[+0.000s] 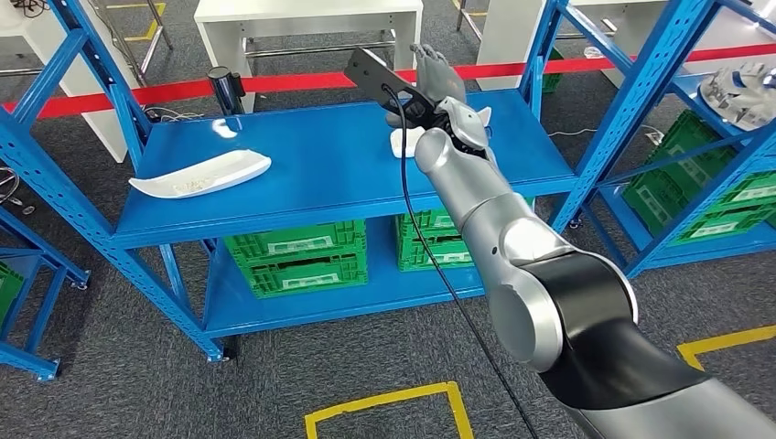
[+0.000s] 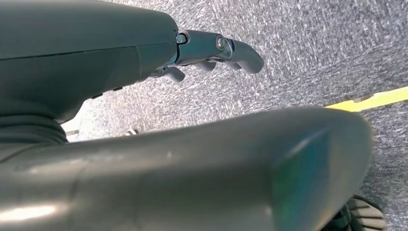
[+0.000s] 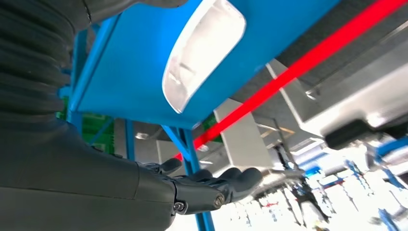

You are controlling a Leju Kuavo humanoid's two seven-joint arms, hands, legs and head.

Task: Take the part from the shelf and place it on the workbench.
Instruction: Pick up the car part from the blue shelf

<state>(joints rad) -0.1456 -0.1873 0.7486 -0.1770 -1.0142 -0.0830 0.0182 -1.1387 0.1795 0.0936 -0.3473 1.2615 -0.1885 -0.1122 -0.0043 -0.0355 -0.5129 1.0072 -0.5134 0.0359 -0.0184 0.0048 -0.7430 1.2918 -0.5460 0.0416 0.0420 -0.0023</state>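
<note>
**Right hand raised over the shelf, nothing in its grip**

Right hand (image 1: 439,91) is extended over the top deck of the blue shelf (image 1: 311,174), toward its back right area, with the silver arm reaching in from the lower right of the head view. It is open and empty; the dark flat plate that sticks out from the hand to the upper left is the wrist camera's mount, tilted and lifted clear of the shelf deck. Fingers point upward past the mount. A black cable (image 1: 430,247) runs along the arm toward the wrist.

On the same deck:
- white elongated tray-shaped part (image 1: 203,174), lying flat at the left side, well apart from the hand; the right wrist view also shows it (image 3: 202,50)
- small white object (image 1: 403,142), just under the hand, partly hidden by the wrist

Lower deck carries green crates (image 1: 297,256). A red barrier tape (image 1: 274,82) runs behind the shelf, and a white surface (image 1: 307,18) stands beyond it.

Left hand (image 2: 211,50) hangs over grey carpet beside a yellow floor line (image 2: 370,100). Nothing is in it; its dark fingers are loosely bent and apart.
</note>
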